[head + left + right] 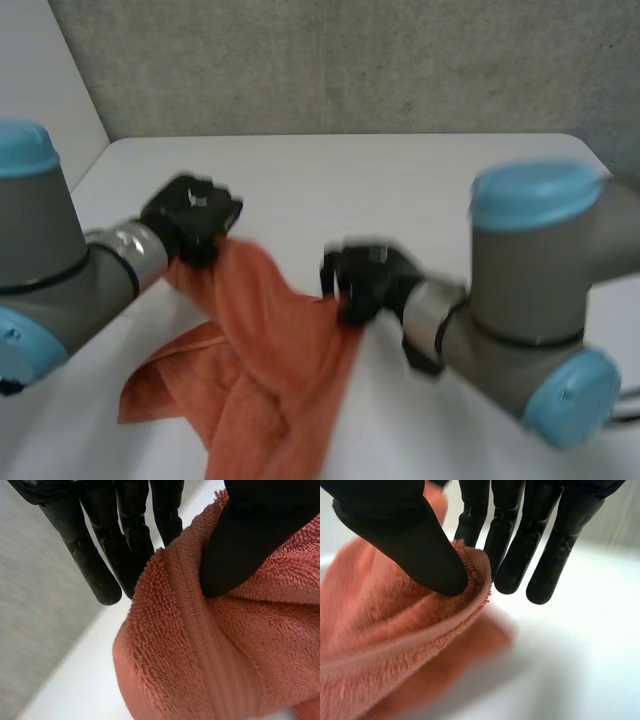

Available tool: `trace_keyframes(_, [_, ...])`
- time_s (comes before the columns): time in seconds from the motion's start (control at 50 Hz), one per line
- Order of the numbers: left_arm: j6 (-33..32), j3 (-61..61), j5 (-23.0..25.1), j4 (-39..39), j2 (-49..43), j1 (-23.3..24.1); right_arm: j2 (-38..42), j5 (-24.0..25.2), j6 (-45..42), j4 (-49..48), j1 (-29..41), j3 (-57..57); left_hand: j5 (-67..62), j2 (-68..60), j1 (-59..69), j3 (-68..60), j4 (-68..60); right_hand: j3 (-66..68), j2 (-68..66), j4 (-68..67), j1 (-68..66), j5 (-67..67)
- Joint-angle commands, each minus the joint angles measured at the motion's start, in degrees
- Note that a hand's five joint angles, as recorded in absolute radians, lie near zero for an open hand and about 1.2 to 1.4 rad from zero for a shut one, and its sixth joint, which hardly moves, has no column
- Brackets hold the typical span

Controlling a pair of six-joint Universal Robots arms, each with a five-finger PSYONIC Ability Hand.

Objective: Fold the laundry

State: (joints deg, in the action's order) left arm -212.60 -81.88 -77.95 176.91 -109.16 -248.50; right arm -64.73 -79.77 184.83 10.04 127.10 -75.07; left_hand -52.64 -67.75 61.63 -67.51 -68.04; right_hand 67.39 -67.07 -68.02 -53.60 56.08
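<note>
An orange terry towel (pixel 270 360) hangs between my two hands over the white table (pixel 400 190), its lower part bunched on the near side. My left hand (pixel 192 215) pinches one upper corner; in the left wrist view the thumb (pixel 250 540) presses the towel's hem (pixel 200 645) against the fingers (pixel 125 545). My right hand (pixel 365 280) pinches the other upper corner; in the right wrist view its thumb (pixel 410 540) clamps the towel's edge (pixel 410 640) against the fingers (pixel 515 550).
A grey wall (pixel 330 60) runs along the table's far edge. My two arms (pixel 520 300) flank the towel on either side.
</note>
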Motion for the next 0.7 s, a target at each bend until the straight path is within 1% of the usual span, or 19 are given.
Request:
trace_keyframes(0.02, [12.81,6.91,-7.30,8.79,5.61,2.75,-7.86,-3.81,-5.45,-9.84,-5.01,13.10,-17.36,-12.25,18.37,-12.49,-11.96,12.61,-12.93,-11.98,-26.40,13.92])
trace_keyframes(0.04, [14.21,6.91,-8.00,10.37,6.75,3.10,-7.86,-3.81,-5.45,-9.86,-5.02,13.11,-17.36,-12.25,18.37,-12.49,-11.96,12.61,-12.93,-11.98,-26.40,13.92])
trace_keyframes(0.08, [18.43,5.78,-10.02,15.20,11.14,3.81,-9.61,-3.90,-5.36,-21.32,-7.30,14.07,-17.36,-12.25,18.37,-12.49,-11.96,12.61,-12.93,-11.98,-26.40,13.92])
trace_keyframes(0.12, [19.50,4.46,-10.12,16.79,13.08,3.90,-9.80,-3.55,-5.36,-22.08,-7.13,13.81,-17.36,-12.25,18.37,-12.49,-11.96,12.61,-12.93,-11.98,-26.40,13.92])
trace_keyframes(0.2, [19.50,-0.72,-10.20,17.42,15.99,3.90,-9.19,-0.92,-5.36,-16.47,-5.90,13.46,-17.36,-12.25,18.37,-12.49,-11.96,12.61,-12.93,-11.98,-26.40,13.92])
trace_keyframes(0.22, [19.50,-1.78,-10.20,17.33,16.25,3.90,-8.23,0.83,-5.36,-13.67,-5.55,12.94,-17.36,-12.25,18.37,-12.49,-11.96,12.61,-12.93,-11.98,-26.40,13.92])
trace_keyframes(0.26, [19.41,-5.29,-10.38,16.80,17.13,3.72,-6.03,2.51,-5.45,-10.93,-5.55,12.32,-17.36,-12.25,18.37,-12.49,-11.96,12.61,-12.93,-11.98,-26.40,13.92])
trace_keyframes(0.28, [19.41,-6.78,-10.29,16.54,17.40,3.64,-4.71,2.87,-5.62,-9.44,-5.64,12.14,-17.36,-12.25,18.37,-12.49,-11.96,9.50,-9.82,-8.88,-23.30,10.82])
trace_keyframes(0.3, [19.33,-8.19,-10.29,16.19,17.66,3.64,-2.09,3.13,-6.23,-6.38,-5.90,12.14,-17.36,-12.25,18.37,-12.49,-11.96,-14.34,14.02,14.97,0.55,-13.03])
trace_keyframes(0.32, [19.24,-11.07,-10.21,15.49,18.10,3.46,-0.93,3.05,-6.24,-4.78,-5.99,12.14,-17.36,-12.25,18.37,-12.49,-11.96,-27.57,27.25,28.19,13.77,-26.26])
trace_keyframes(0.34, [19.06,-12.50,-10.20,15.05,18.45,3.46,0.21,2.87,-6.32,-3.11,-5.99,12.14,-17.36,-12.25,18.37,-12.49,-11.96,-38.20,37.87,38.82,24.40,-36.88])
trace_keyframes(0.38, [18.54,-14.96,-10.20,14.26,19.33,3.37,2.41,1.82,-6.50,1.10,-5.99,11.88,-17.36,-12.25,18.37,-12.49,-11.96,-54.54,54.22,55.16,40.74,-53.22])
trace_keyframes(0.4, [17.66,-17.15,-10.12,13.56,20.29,3.20,2.85,1.29,-6.50,2.17,-5.99,11.53,-17.36,-12.25,18.37,-12.49,-11.96,-57.39,57.07,58.02,43.60,-56.08])
trace_keyframes(0.44, [16.52,-18.92,-10.12,13.02,21.00,2.76,3.30,0.06,-6.41,3.58,-5.99,10.65,-17.36,-12.25,18.37,-12.49,-11.96,-57.39,57.07,58.02,43.60,-56.08])
trace_keyframes(0.46, [15.82,-19.62,-10.20,12.85,21.44,2.50,3.30,-1.42,-6.07,4.02,-5.99,9.34,-17.36,-12.25,18.37,-12.49,-11.96,-57.39,57.07,58.02,43.60,-56.08])
trace_keyframes(0.54, [12.13,-22.53,-10.29,12.41,23.37,0.21,2.51,-3.10,-6.06,3.32,-6.16,4.43,-17.36,-12.25,18.37,-12.49,-11.96,-57.39,57.07,58.02,43.60,-56.08])
trace_keyframes(0.6, [9.49,-24.72,-10.12,11.62,26.09,-1.46,0.84,-3.20,-5.89,2.71,-6.78,1.43,-17.36,-12.25,18.37,-12.49,-11.96,-57.39,57.07,58.02,43.60,-56.08])
trace_keyframes(0.62, [8.61,-25.60,-10.03,10.92,27.23,-2.33,-0.38,-3.20,-5.89,2.09,-8.00,-0.58,-17.36,-12.25,18.37,-12.49,-11.96,-57.39,57.07,58.02,43.60,-56.08])
trace_keyframes(0.7, [7.81,-28.14,-9.77,8.81,29.96,-4.44,-2.50,-3.02,-5.89,0.08,-11.08,-5.68,-17.36,-12.25,18.37,-12.49,-11.96,-57.39,57.07,58.02,43.60,-56.08])
